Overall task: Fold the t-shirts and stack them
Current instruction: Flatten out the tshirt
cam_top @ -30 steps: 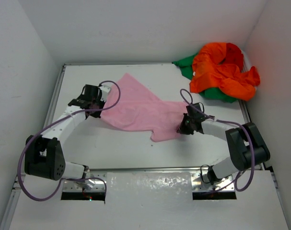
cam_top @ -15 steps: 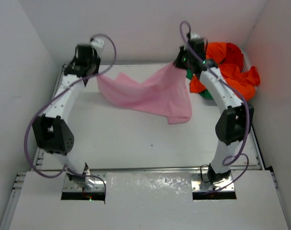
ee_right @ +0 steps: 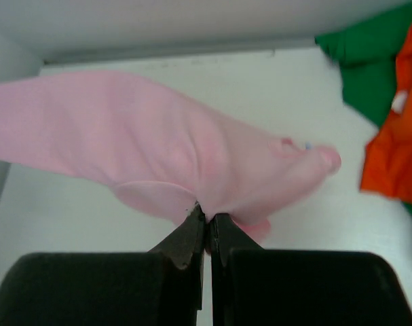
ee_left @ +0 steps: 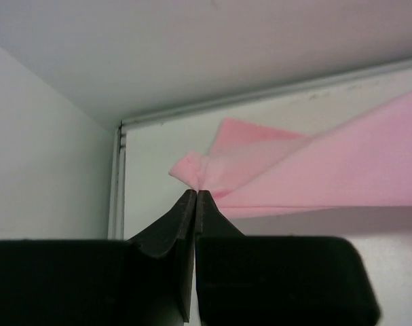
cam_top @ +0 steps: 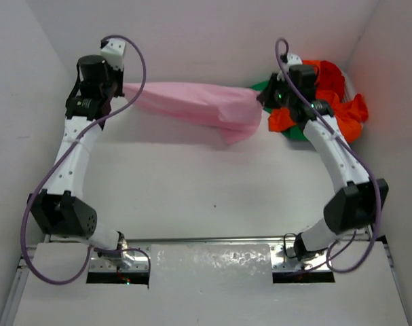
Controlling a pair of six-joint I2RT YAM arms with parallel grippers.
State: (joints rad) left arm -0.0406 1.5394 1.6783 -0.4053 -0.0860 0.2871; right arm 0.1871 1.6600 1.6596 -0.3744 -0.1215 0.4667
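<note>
Left gripper (ee_left: 195,196) and right gripper (ee_right: 207,217) each pinch one end of the pink shirt (cam_top: 192,105). Its long axis runs side to side between them (shirt pile (cam_top: 321,102) nearer right).

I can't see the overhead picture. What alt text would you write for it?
Two white robot arms hold a pink t-shirt stretched between them over the far end of a white table, the left pincer and right pincer each shut on one end. A heap of orange, red and green t-shirts lies at far right.
</note>
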